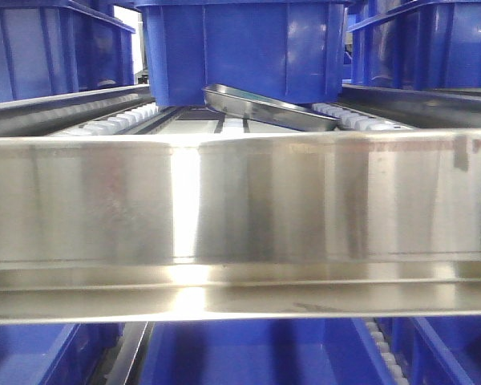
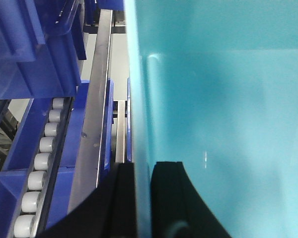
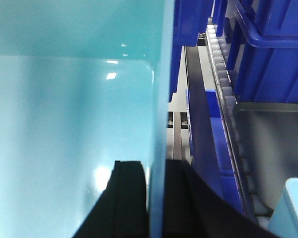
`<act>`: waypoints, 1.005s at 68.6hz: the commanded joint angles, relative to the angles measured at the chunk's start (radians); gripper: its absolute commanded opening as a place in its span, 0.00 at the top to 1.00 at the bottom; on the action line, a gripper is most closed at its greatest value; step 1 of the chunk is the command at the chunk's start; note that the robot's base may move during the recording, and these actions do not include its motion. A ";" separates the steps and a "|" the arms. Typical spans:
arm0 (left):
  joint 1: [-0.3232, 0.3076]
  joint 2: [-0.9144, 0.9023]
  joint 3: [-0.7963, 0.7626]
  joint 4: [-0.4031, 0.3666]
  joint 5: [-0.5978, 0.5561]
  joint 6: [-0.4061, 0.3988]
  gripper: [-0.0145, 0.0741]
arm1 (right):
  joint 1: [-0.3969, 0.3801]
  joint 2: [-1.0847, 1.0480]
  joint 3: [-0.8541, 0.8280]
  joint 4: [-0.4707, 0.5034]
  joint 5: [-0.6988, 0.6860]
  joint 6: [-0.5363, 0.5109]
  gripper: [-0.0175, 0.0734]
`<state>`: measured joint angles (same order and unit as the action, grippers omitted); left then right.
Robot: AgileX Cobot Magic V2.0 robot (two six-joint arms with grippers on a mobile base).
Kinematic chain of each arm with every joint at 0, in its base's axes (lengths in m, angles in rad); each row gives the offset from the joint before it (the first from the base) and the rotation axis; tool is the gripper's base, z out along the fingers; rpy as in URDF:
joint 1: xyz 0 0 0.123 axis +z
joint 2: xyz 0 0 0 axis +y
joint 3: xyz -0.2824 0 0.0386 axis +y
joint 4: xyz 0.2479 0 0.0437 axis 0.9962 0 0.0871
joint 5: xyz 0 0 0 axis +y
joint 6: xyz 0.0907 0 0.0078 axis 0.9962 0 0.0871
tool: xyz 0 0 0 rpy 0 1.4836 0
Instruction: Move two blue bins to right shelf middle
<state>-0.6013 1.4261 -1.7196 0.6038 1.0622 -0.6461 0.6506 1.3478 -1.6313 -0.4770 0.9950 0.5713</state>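
Note:
One pale sky-blue bin (image 2: pixel 223 99) fills the right side of the left wrist view, its smooth inside facing me. My left gripper (image 2: pixel 142 166) is shut on its left wall, one black finger inside and one outside. The same bin (image 3: pixel 69 99) fills the left of the right wrist view, where my right gripper (image 3: pixel 156 166) is shut on its right wall in the same way. A pale blue corner (image 3: pixel 290 208) shows low at the right; I cannot tell whether it is the other bin. The shelf's shiny steel front rail (image 1: pixel 240 200) spans the front view; neither gripper nor pale bin shows there.
Behind the rail a dark blue bin (image 1: pixel 248 48) stands on roller tracks (image 1: pixel 120 120), with a tilted metal tray (image 1: pixel 264 104) at its foot. More dark blue bins (image 1: pixel 48 48) flank it. Rollers (image 2: pixel 39 163) and steel rails (image 2: pixel 92 124) run close beside the held bin on both sides.

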 commanded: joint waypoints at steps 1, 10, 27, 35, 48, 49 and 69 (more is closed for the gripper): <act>-0.010 -0.010 -0.009 0.012 -0.041 0.008 0.96 | 0.001 -0.007 -0.012 -0.016 -0.061 -0.009 0.99; -0.010 -0.010 -0.009 0.012 -0.041 0.008 0.96 | 0.001 -0.007 -0.012 -0.016 -0.061 -0.009 0.99; -0.010 -0.010 -0.009 0.012 -0.041 0.008 0.96 | 0.001 -0.004 -0.012 -0.016 -0.063 -0.009 0.99; -0.010 -0.010 -0.009 0.012 -0.041 0.008 0.96 | 0.001 -0.004 -0.012 -0.016 -0.063 -0.009 0.99; -0.010 -0.010 -0.009 0.012 -0.041 0.008 0.96 | 0.001 -0.004 -0.012 -0.016 -0.063 -0.009 0.99; -0.010 -0.010 -0.009 0.012 -0.041 0.008 0.96 | 0.001 -0.004 -0.012 -0.016 -0.063 -0.009 0.99; -0.010 -0.010 -0.009 0.012 -0.041 0.008 0.96 | 0.001 -0.004 -0.012 -0.016 -0.063 -0.009 0.99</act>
<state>-0.6013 1.4245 -1.7196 0.6044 1.0622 -0.6481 0.6506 1.3478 -1.6313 -0.4770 0.9889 0.5713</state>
